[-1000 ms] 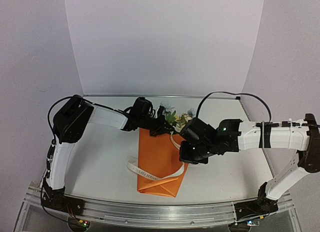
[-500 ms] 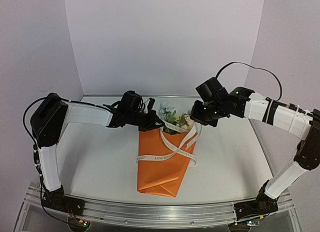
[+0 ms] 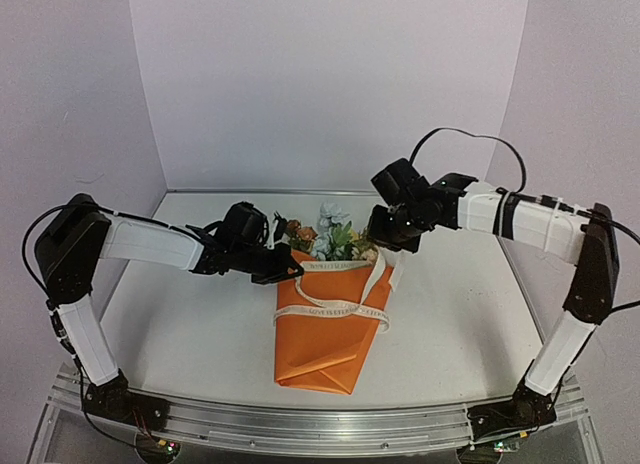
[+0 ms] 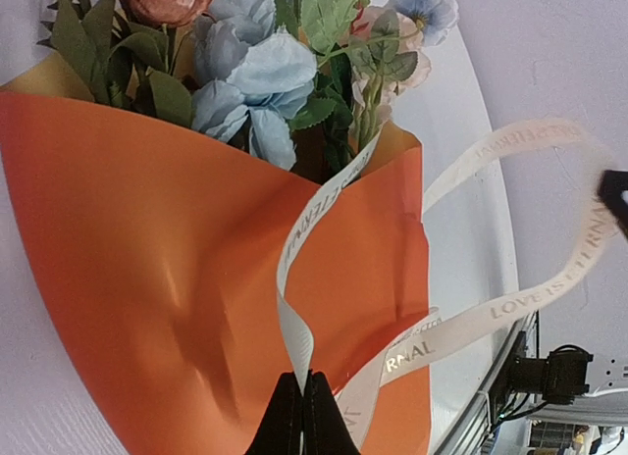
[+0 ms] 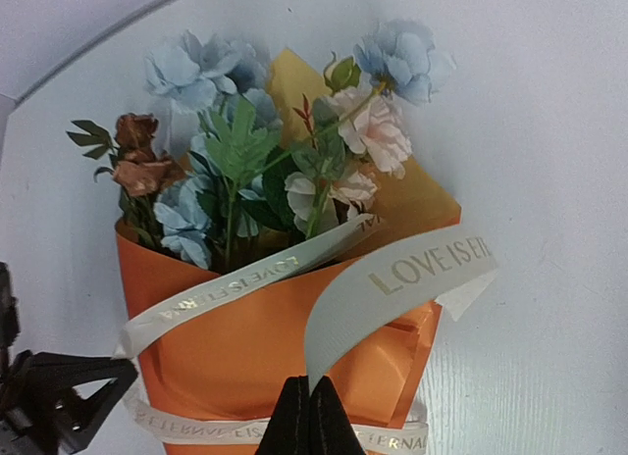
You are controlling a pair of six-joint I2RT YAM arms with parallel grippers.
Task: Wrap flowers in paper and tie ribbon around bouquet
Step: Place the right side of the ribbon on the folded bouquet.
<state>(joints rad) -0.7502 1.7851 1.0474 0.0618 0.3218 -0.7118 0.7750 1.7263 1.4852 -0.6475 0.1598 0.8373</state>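
On the left, the left tool (image 3: 292, 271) is pinched closed on one end of the cream ribbon (image 3: 333, 309). It sits low, just beside the upper left corner of the orange paper (image 3: 330, 359). In the middle, the bouquet (image 3: 305, 334) lies flat on the pale worktop (image 3: 190, 324). Its long axis runs from the near edge toward the back wall, with the folded point nearest the arms and the flowers (image 3: 335, 236) at the far end. The ribbon crosses the upper half of the paper in two bands, one along the open rim under the blossoms and one lower down. On the right, the right tool (image 3: 388, 239) is clamped on the other ribbon end, near the upper right corner and apparently raised off the worktop. The bouquet sits between the two tools, about equally near each. Tightening probably means drawing the ends apart sideways, across that long axis.
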